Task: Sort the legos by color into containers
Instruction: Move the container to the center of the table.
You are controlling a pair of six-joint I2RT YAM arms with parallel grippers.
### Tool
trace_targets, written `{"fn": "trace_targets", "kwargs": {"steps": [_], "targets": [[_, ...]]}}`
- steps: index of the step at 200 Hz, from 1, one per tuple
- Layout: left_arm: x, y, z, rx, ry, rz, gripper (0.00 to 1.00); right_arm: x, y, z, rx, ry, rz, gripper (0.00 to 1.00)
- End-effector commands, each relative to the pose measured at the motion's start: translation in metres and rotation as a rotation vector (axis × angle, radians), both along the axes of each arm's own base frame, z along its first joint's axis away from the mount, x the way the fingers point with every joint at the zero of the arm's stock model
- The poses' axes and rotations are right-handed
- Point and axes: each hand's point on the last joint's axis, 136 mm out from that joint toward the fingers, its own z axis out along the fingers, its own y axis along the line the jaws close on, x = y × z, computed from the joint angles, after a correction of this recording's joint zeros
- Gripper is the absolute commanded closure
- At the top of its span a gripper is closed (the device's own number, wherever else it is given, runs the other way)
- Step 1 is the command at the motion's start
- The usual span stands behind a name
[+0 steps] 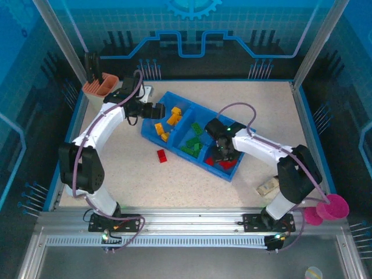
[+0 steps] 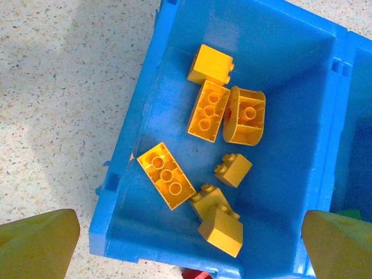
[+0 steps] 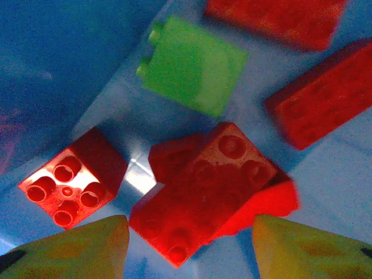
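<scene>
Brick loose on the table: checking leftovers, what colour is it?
Red brick, best from top external view.

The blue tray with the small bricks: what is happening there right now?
Bricks are being sorted by color into the blue tray. The left gripper hovers open above the yellow bricks, holding nothing. The right gripper is low among the red ones, fingers apart on either side of a red brick, with a green brick close by. Another red brick lies on the table beside the tray.

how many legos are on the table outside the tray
1: a red lego on the table, beside the near edge of the blue tray. Others may be hidden from view.
</scene>
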Motion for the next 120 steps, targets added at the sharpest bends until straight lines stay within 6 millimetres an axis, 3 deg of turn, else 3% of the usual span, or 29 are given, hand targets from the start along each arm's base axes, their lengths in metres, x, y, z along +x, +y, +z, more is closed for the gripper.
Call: {"fn": "trace_targets", "kwargs": {"steps": [1,24,60,103,120], "targets": [[0.002,-0.01,0.005,-0.022,0.0,-0.046,0.01,0.029,-0.008,0.048,-0.01,-0.105,0.118,0.43],[0.0,-0.01,0.008,-0.024,-0.009,-0.043,0.01,0.048,-0.001,0.058,0.022,-0.126,0.28,0.55],[-0.009,-0.005,0.008,-0.002,0.002,-0.028,0.01,0.048,0.023,0.035,0.155,-0.106,0.595,0.69],[-0.017,0.003,0.011,0.035,-0.005,-0.015,0.01,0.045,0.034,0.019,0.282,-0.13,0.799,0.63],[-0.017,0.003,0.008,0.034,0.0,-0.018,0.01,0.038,0.035,0.007,0.277,-0.16,0.934,0.52]]}}
